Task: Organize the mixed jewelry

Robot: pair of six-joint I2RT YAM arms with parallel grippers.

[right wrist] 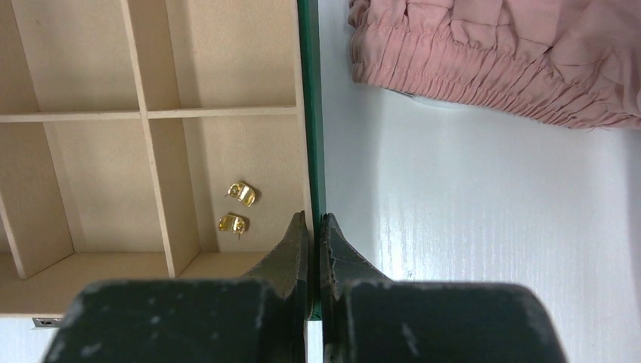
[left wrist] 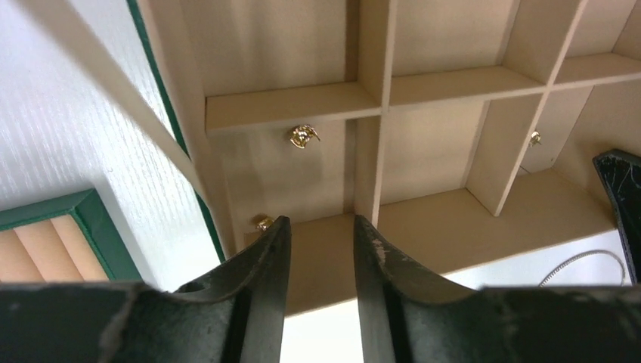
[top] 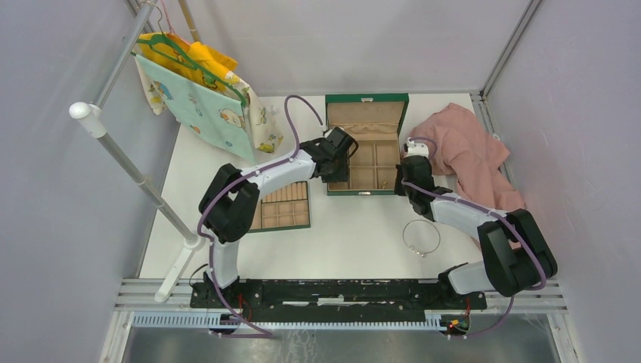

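Right hand (right wrist: 315, 221) pinches green box (right wrist: 308, 113) wall; left hand (left wrist: 321, 224) hovers, fingers apart

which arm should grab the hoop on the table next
Right, likely: the hoop lies beside that arm, though the right gripper must first release the box. The left gripper is farther.

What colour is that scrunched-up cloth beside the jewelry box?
Dusty pink. The cloth beside the green box shows best in the right wrist view.

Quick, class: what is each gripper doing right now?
Left gripper: open, holding nothing.
Right gripper: closed on the right wall of the green box.
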